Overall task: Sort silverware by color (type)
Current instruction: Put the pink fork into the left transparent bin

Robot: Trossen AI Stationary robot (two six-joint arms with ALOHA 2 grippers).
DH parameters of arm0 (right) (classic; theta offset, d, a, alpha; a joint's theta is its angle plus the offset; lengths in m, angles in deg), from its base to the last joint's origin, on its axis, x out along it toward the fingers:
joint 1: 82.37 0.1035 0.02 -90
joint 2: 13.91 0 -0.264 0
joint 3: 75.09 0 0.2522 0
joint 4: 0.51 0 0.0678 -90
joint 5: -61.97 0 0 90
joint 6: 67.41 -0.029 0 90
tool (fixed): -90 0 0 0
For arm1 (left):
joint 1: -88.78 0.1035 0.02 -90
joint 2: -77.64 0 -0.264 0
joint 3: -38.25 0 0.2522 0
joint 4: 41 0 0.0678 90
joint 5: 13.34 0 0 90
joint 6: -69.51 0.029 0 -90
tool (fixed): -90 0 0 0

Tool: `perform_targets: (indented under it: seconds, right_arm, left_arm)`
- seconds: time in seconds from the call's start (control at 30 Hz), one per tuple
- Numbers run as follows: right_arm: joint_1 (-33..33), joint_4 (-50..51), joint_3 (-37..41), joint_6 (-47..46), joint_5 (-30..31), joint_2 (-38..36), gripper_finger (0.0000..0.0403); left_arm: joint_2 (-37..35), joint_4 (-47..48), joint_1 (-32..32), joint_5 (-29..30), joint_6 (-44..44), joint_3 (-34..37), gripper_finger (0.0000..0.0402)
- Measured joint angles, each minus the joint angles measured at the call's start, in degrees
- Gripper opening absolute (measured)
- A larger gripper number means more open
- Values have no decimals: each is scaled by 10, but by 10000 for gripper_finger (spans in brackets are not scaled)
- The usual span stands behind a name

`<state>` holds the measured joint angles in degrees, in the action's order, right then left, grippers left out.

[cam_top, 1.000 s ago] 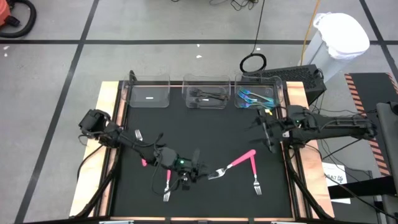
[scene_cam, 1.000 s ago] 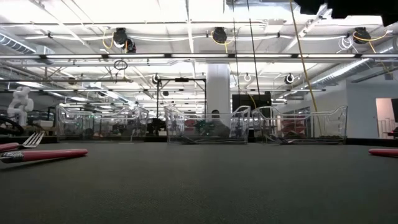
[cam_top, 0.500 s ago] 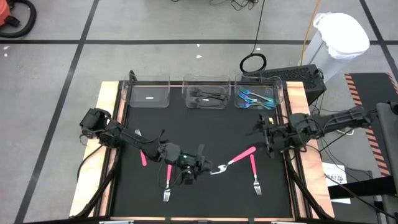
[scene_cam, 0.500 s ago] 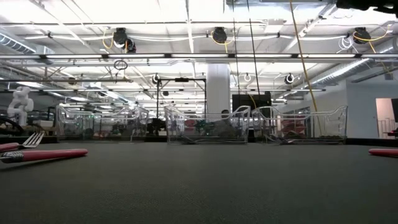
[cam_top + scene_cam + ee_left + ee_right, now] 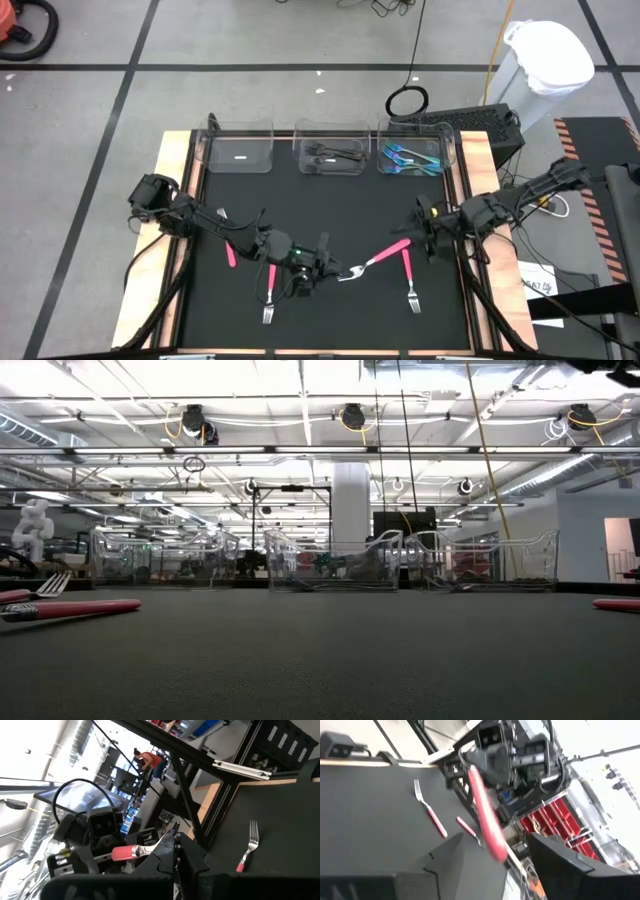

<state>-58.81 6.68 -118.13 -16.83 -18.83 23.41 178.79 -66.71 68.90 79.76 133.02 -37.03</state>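
My left gripper is near the table's middle, shut on a pink-handled fork. The fork's handle points toward my right gripper. That gripper is open, and its fingers stand on either side of the handle's free end without plainly touching it. Three more pink-handled forks lie flat on the mat: one near the right, one by the left arm and one farther left. Black pieces sit in the middle bin and teal ones in the right bin. My left gripper pinches the fork by its head, leaving the silver neck bare, and the tines are partly hidden between the fingers. The fingers come nearly level from the table's left side, along the fork. The handle sticks out beyond them toward the right arm, and it appears raised off the mat.
Three clear bins stand in a row along the far edge; the left one holds a small white piece. Wooden rails frame the black mat. Bare mat lies between the bins and the arms. A person shows far off in the room.
My right gripper has moved toward the near edge, down to the free end of the pink handle. My left gripper has shifted a little toward the table's right, up to the fork's head, and the head end has moved slightly with it.
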Motion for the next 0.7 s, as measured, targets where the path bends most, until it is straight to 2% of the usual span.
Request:
perform_targets:
  seconds: [0.2,0.7]
  right_arm:
    - [25,-5,0,12,0,0,180]
    - [59,-19,0,16,-2,0,78]
  left_arm:
    - [0,0,0,-19,-1,0,1]
    - [0,11,0,-19,-1,0,1]
